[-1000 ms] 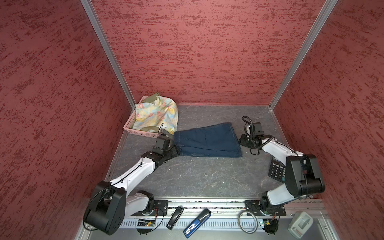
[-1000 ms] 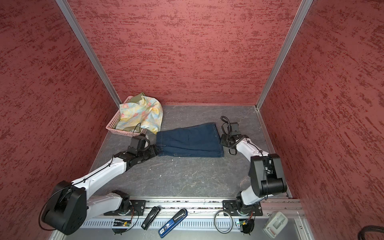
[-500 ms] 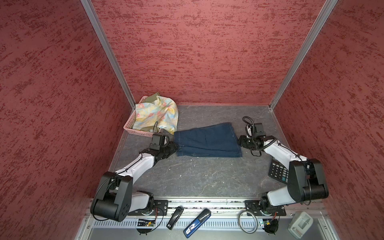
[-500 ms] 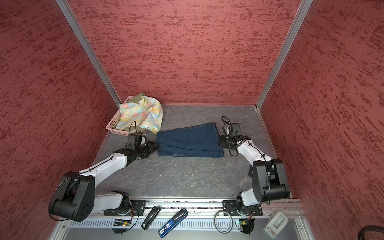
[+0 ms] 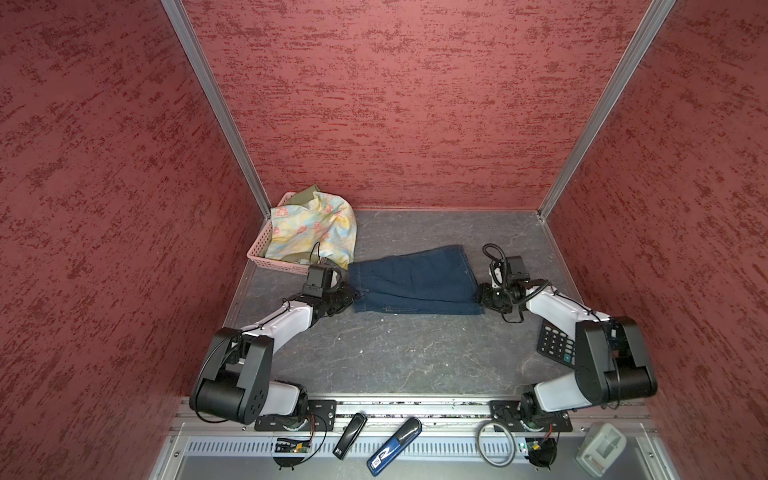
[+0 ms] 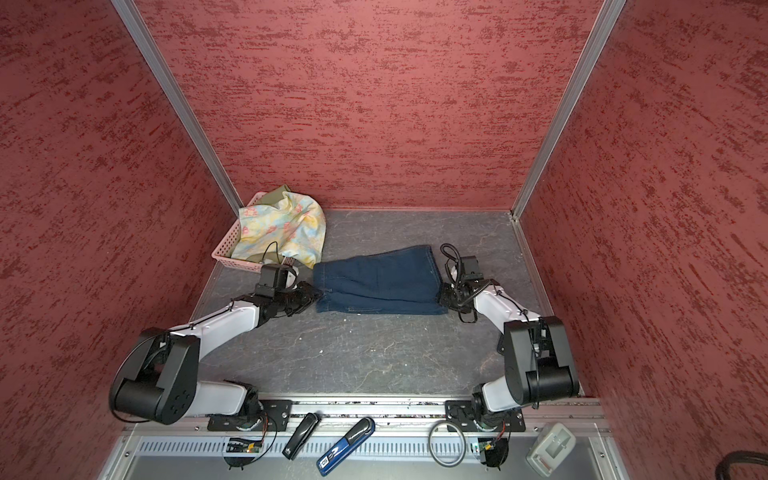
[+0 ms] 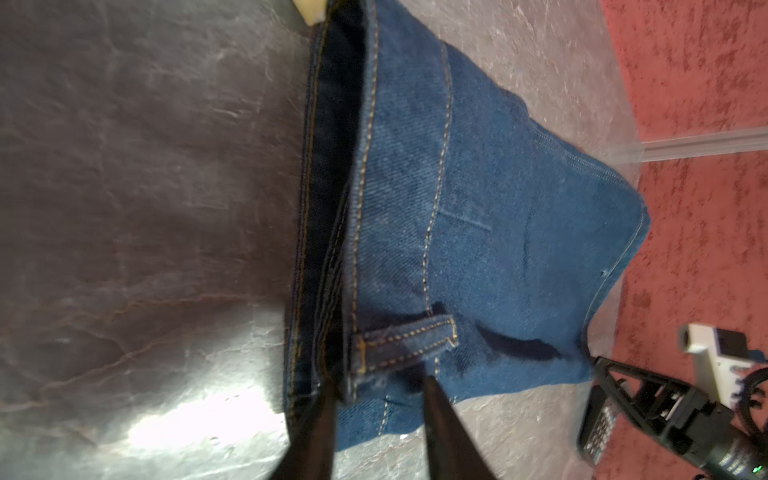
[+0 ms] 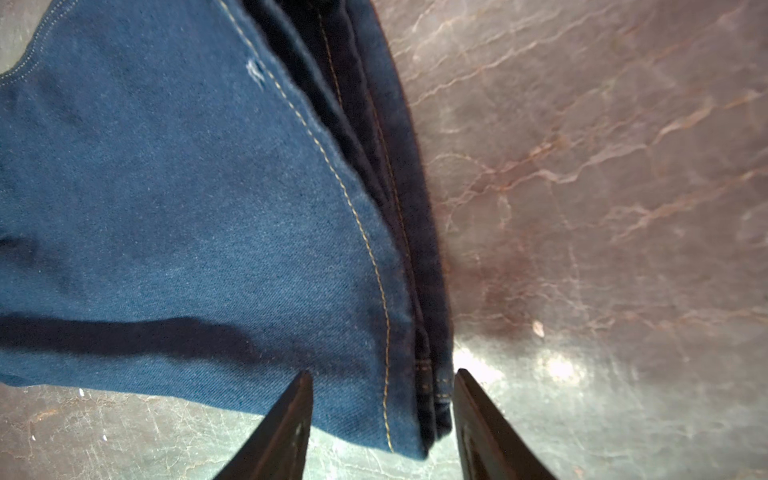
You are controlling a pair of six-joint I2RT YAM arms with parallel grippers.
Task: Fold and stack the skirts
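Though flat, denim skirt point(image 5: 411, 282) corners inside narrow L gripper point(image 7: 380, 380), wide R gripper point(image 8: 383, 372) (both astride).

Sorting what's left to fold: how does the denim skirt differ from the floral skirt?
The denim skirt is dark blue, the floral skirt pale with pink flowers. The denim skirt lies flat on the table; the floral skirt sits bunched over the basket. Both are cloth.

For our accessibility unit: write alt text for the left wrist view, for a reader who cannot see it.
Two dark fingers of the left gripper straddle the waistband of a folded dark blue denim skirt, beside a belt loop. The skirt lies on a grey marbled table before a red wall.
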